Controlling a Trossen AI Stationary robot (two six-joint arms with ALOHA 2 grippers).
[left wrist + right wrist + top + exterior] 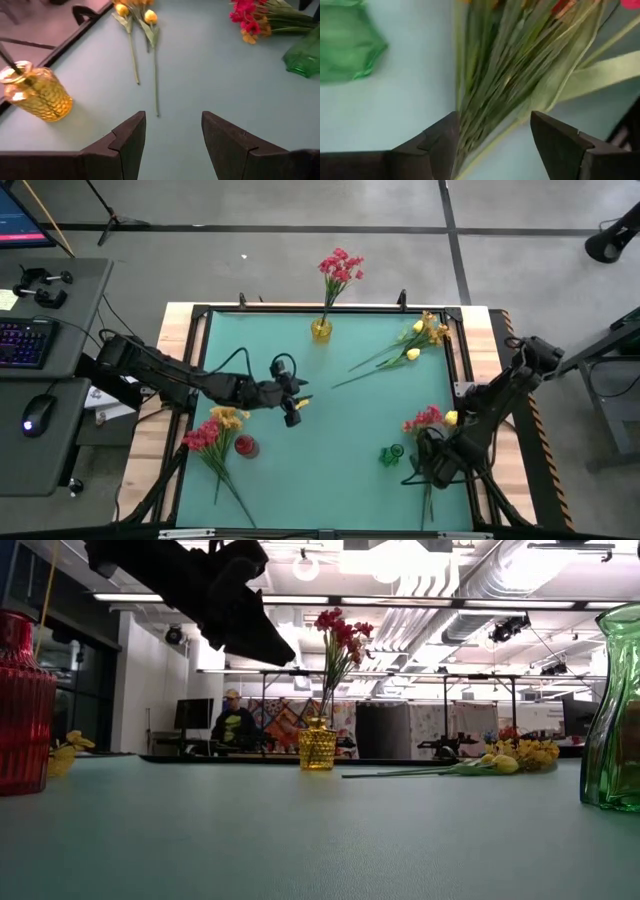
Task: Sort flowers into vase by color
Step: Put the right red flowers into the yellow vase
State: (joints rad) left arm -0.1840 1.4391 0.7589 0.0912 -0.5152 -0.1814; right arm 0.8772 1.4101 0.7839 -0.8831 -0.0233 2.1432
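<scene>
Now my right claw is spread wide over the stems lying by the green vase; they look light, thin and bendy, so I'd pinch one low down.

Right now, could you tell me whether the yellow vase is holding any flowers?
Yes. The yellow vase stands upright with red-pink flowers in it.

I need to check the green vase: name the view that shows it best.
The high view: the whole green vase stands free beside the right arm's flower bunch. The low view cuts it at the picture's edge; the left wrist view shows a corner, the right wrist view a blurred part.
</scene>
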